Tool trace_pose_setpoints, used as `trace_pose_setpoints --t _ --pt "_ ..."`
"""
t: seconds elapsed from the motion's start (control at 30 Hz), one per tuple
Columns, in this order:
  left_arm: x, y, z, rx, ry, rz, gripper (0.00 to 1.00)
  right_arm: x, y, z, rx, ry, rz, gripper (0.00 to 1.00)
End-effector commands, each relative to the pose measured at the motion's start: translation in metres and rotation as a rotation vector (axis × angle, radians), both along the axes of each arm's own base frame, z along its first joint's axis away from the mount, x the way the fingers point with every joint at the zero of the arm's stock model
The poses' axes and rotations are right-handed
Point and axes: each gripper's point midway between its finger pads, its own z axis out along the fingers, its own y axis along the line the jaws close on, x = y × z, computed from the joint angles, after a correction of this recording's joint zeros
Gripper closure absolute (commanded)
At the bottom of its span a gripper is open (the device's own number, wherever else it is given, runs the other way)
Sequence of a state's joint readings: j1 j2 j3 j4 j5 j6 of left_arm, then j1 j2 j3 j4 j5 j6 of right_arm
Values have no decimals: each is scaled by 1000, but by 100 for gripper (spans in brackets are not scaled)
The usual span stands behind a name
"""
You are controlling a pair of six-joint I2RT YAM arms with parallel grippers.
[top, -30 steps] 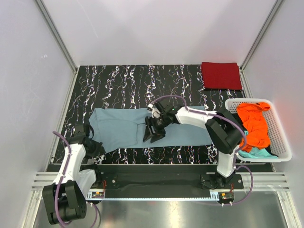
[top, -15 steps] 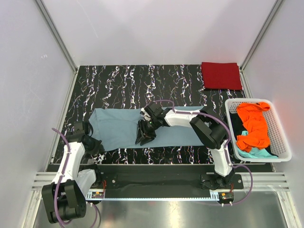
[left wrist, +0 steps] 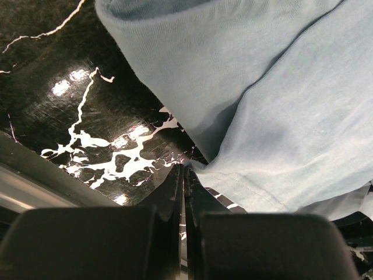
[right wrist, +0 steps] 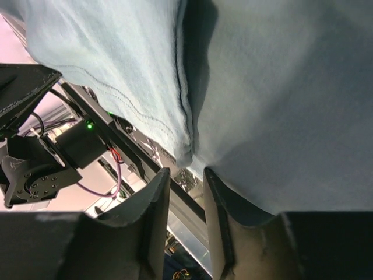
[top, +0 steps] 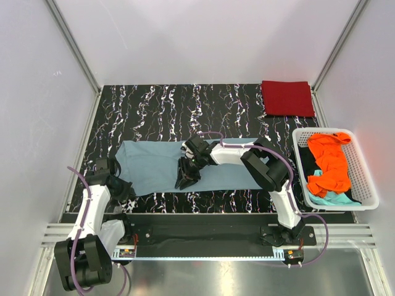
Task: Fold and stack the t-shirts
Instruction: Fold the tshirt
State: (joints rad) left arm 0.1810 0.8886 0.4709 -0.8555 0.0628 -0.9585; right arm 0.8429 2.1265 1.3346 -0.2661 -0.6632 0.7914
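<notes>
A grey-blue t-shirt (top: 154, 165) lies spread across the black marbled table. My left gripper (top: 121, 188) sits at its near left corner, shut, with the cloth's edge (left wrist: 233, 181) pinched at the fingertips, where sleeve and body meet. My right gripper (top: 184, 180) is low over the shirt's near hem, mid-width. In the right wrist view its jaws (right wrist: 185, 175) stand a little apart, and a fold of the hem (right wrist: 183, 146) hangs just off the tips. A dark red t-shirt (top: 287, 98) lies folded at the back right. Orange (top: 330, 163) and teal (top: 330, 198) t-shirts fill the basket.
The white slatted basket (top: 368, 192) stands at the table's right edge. White walls and metal frame posts close in the table on three sides. The black rail with the arm bases runs along the near edge (top: 203, 231).
My right gripper slid left along the shirt's near hem and its jaws narrowed. The left arm stayed put.
</notes>
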Motion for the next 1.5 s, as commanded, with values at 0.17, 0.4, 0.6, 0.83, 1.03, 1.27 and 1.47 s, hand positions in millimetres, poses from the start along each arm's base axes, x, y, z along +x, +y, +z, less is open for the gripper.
trace_pose_setpoints --t 0.17,0.4,0.6,0.83,1.03,1.27,1.47 --pt "7 3 5 20 -35 -14 100 11 17 1 17 -39 -14 68" --pt "7 3 5 22 -39 -11 100 13 17 0 17 -36 -12 70" --pt "7 4 5 27 -33 -12 100 17 17 1 24 -39 -11 80" --pt "7 5 6 30 -29 -21 100 12 11 6 26 -23 -2 94" --pt "4 4 5 22 -19 9 100 7 5 6 27 -15 15 94" --pt "-1 -4 -1 -27 -1 24 100 14 1 18 47 -32 7 93" --pt "-3 -7 -3 -47 17 23 100 17 -3 22 55 -38 10 93"
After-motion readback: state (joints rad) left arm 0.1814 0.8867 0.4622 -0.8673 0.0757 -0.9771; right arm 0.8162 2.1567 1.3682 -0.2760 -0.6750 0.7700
